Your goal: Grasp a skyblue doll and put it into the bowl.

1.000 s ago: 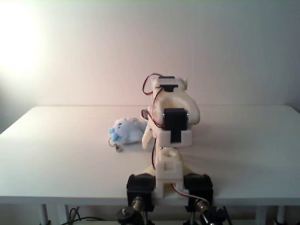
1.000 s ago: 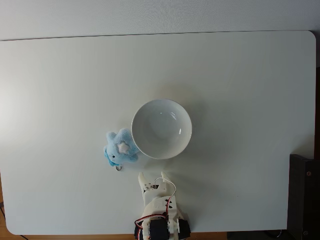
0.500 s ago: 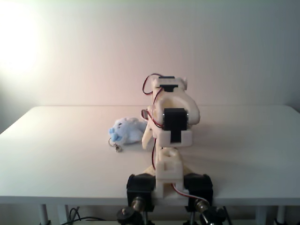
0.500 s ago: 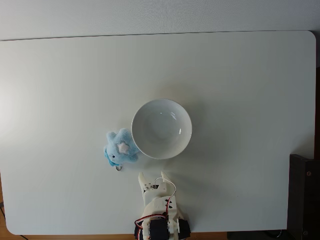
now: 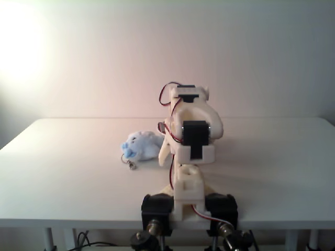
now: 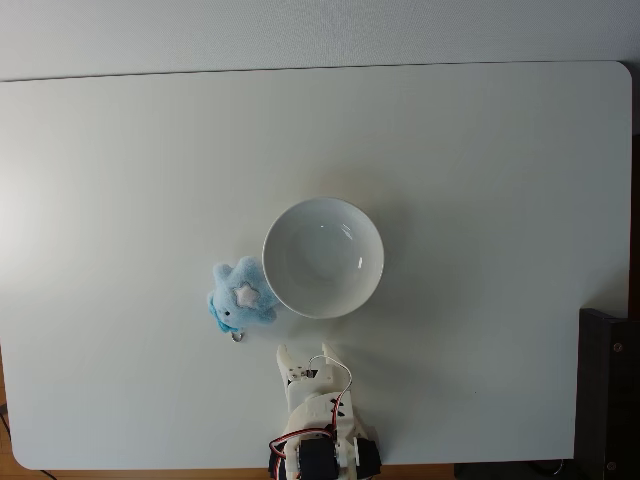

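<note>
The fingers (image 6: 304,353) are seen slightly apart with nothing between them, low over the white desk (image 6: 500,200) near its front edge. The skyblue doll (image 6: 240,297) is found ahead and left of the fingers, touching the rim of the bowl (image 6: 323,257), which is placed directly ahead.

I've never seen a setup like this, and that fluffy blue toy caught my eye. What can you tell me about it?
The skyblue doll is a small, fluffy plush in pale blue with a white star-shaped patch on top. A little metal keyring hangs from its near end. It lies on the white table, tucked against the bowl rim on the left in the fixed view from above, untouched by the gripper.
</note>
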Motion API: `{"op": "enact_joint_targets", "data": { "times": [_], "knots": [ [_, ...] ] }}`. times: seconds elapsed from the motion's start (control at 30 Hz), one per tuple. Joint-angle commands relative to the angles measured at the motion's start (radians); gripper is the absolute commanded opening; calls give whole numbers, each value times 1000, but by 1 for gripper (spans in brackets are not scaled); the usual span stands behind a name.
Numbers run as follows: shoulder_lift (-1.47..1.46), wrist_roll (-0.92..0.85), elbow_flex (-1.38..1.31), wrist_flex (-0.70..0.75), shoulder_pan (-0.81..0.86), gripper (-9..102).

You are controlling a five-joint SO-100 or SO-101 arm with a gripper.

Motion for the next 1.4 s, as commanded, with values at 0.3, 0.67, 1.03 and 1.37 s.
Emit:
{"op": "enact_joint_targets", "data": {
  "times": [0.3,0.67,1.03,1.37],
  "knots": [
    [302,2,-3,12,0,31],
    [302,-5,-2,12,-3,31],
    [305,3,-25,2,2,31],
    [305,5,-242,2,0,31]
  ]
}}
